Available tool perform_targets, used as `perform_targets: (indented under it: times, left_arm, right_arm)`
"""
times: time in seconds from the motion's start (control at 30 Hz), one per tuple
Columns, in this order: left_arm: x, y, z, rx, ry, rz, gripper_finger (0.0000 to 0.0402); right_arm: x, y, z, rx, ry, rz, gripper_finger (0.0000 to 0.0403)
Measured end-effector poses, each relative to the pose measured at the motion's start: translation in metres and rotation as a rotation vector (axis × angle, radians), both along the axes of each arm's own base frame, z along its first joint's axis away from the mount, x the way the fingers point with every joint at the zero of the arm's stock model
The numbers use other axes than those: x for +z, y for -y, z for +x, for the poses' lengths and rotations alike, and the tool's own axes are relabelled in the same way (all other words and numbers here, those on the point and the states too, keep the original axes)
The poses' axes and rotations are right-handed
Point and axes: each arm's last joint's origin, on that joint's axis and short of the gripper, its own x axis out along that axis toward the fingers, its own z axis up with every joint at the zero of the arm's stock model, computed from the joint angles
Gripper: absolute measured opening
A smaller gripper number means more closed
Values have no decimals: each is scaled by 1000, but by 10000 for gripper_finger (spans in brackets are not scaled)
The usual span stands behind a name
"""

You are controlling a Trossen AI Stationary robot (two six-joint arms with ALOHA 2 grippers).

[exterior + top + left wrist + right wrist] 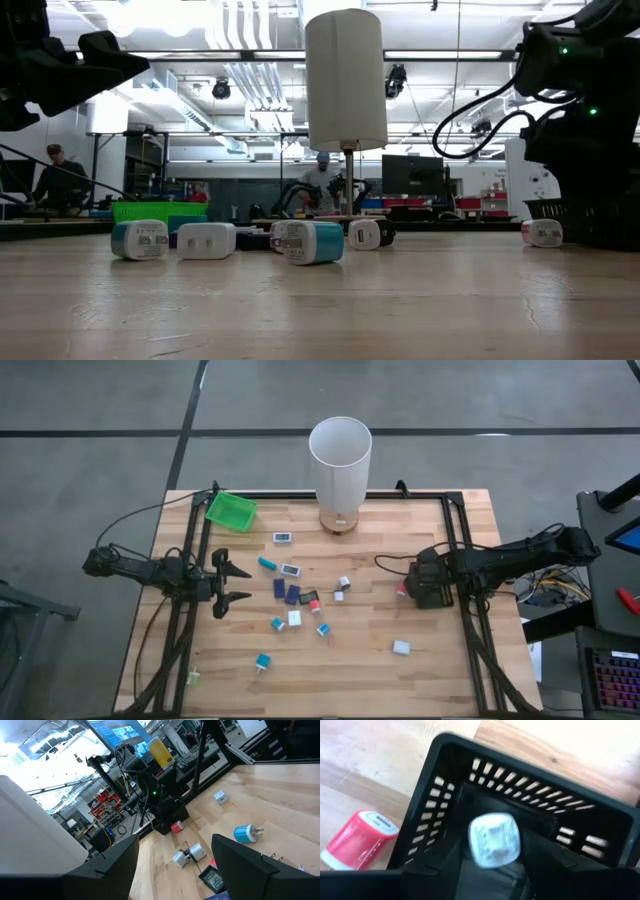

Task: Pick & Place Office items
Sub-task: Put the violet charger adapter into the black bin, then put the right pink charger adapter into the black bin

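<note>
- Only the right wrist view shows a rounded white block [494,841] inside the slotted black basket [580,820]; right hand's opening cannot be told.
- Left hand [240,582] gapes empty over the wooden tabletop [400,680].

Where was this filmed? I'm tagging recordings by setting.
Probably a robotics lab or workshop: a wooden table in a black frame on a concrete floor, shelves of gear and monitors behind it, and people at benches.

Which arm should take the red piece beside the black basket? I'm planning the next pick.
Right. The right gripper hangs over the black basket, and the red piece lies just beside it; the left gripper waits, open, across the table.
</note>
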Motion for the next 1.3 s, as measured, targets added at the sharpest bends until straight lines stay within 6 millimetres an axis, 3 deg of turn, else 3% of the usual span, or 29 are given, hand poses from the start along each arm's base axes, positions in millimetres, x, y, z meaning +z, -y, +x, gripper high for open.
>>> perform_targets:
  times: [0.2, 0.47, 0.63, 0.97, 1.3]
  left_arm:
    - [0, 0, 0, 0, 0, 0, 257]
    - [0, 0, 0, 0, 0, 0, 257]
    - [0, 0, 0, 0, 0, 0, 257]
    - [0, 0, 0, 0, -1, 0, 257]
    - [0, 0, 0, 0, 0, 0, 257]
  right_arm:
    - [0, 1, -1, -38, 6, -23, 230]
    - [1, 1, 0, -35, 3, -23, 233]
    - [13, 1, 2, -34, -7, -23, 233]
    - [53, 0, 13, -42, 17, -40, 233]
    - [96, 1, 30, -124, 208, -96, 233]
